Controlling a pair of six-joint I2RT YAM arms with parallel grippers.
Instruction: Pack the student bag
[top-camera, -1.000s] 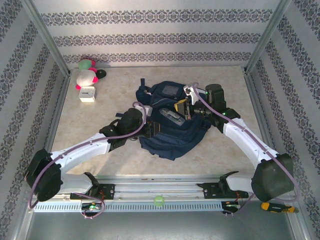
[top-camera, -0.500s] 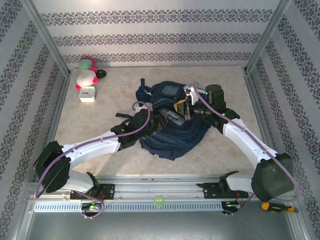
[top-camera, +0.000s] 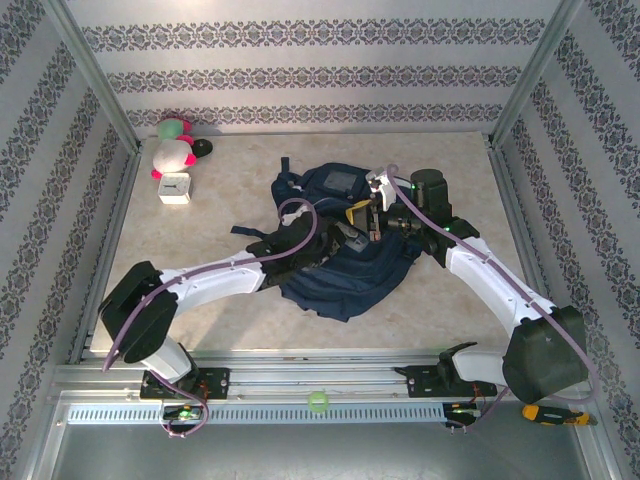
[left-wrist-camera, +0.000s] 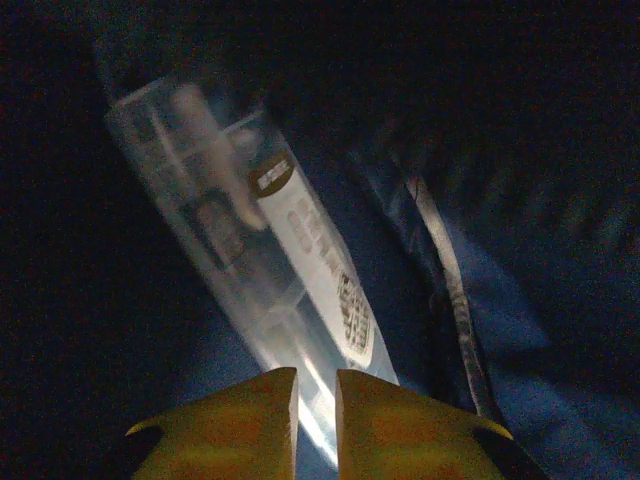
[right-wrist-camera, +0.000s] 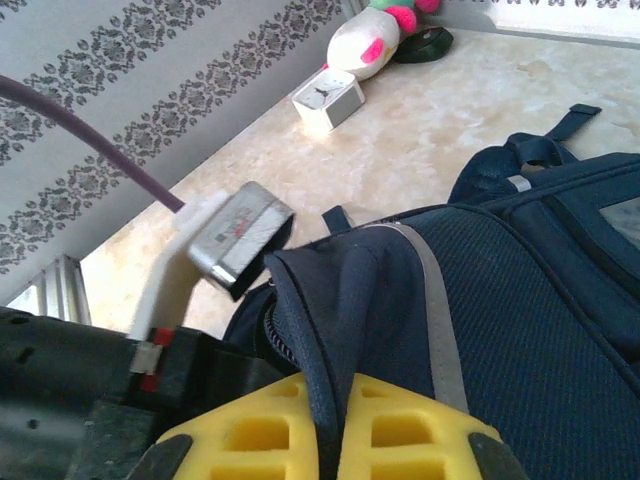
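Observation:
The student bag (top-camera: 345, 268) is a navy backpack lying in the middle of the table, its mouth held up. My right gripper (top-camera: 373, 217) is shut on the bag's zipper edge (right-wrist-camera: 300, 300); the yellow right gripper (right-wrist-camera: 335, 425) pinches that fold. My left gripper (top-camera: 335, 243) reaches into the opening. Inside the dark bag lies a clear plastic case (left-wrist-camera: 270, 260) with a white label. The left gripper (left-wrist-camera: 317, 420) has its yellow tips almost together, leaving a thin slit. The case's near end sits just past them and is wider than the slit.
A white clock (top-camera: 175, 187), a pink-and-white plush (top-camera: 172, 153) and a green-pink toy (top-camera: 176, 128) stand at the back left by the wall. A black disc (top-camera: 203, 148) lies beside them. A small green ball (top-camera: 318, 401) rests on the front rail.
The left arm has stretched forward and to the right, deeper into the bag's mouth, and the case is now mostly covered by it. The right arm has held still.

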